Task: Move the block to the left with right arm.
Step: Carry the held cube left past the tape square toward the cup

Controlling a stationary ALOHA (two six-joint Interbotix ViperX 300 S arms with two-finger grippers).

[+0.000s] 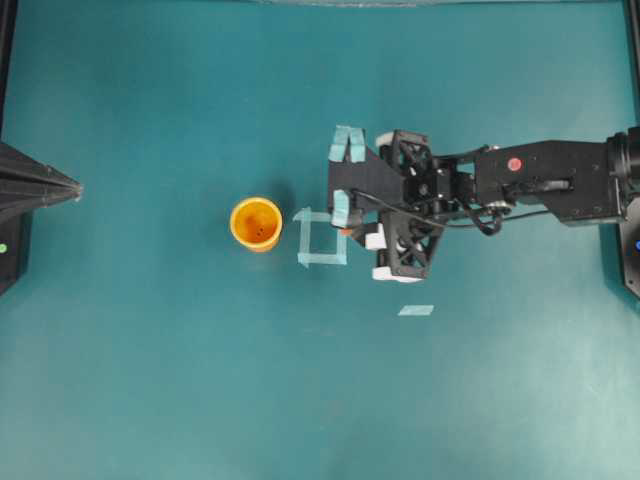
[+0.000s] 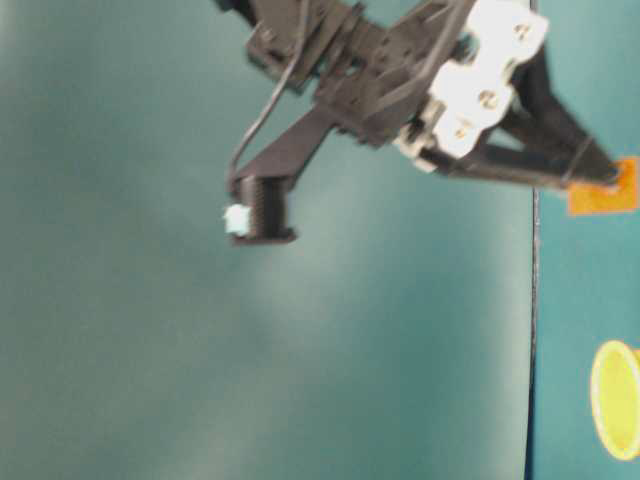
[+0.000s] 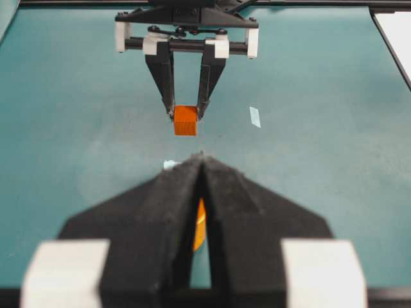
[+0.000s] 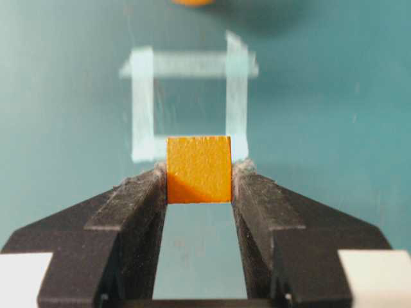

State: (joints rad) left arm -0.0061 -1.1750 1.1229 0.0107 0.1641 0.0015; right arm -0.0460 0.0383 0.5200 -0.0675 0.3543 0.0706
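Block (image 4: 199, 169): you have the small orange cube pinched between the two black fingertips of your right gripper (image 4: 199, 186), one pad pressed against each side face. From the left wrist camera you can see the same cube (image 3: 185, 120) hanging at the tips of the fingers, lifted clear of the teal table (image 3: 77, 96), with a faint shadow below it.

From overhead, your right arm (image 1: 545, 185) reaches in from the right edge, and only a sliver of orange (image 1: 346, 231) shows under the gripper's front end. That spot sits at the right-hand side of a square outline of pale tape (image 1: 322, 238). In the right wrist view the cube hangs over the near edge of this tape square (image 4: 189, 102).

To the left of the square, just beside it, stands the round yellow-orange cup (image 1: 256, 222), upright with its mouth open to the ceiling. A loose strip of pale tape (image 1: 416, 310) lies on the table below the gripper in the overhead view.

Your left gripper (image 3: 200, 168) has its fingers pressed together, tips meeting in a point, parked at the left edge of the table (image 1: 40, 190), well apart from the cup.
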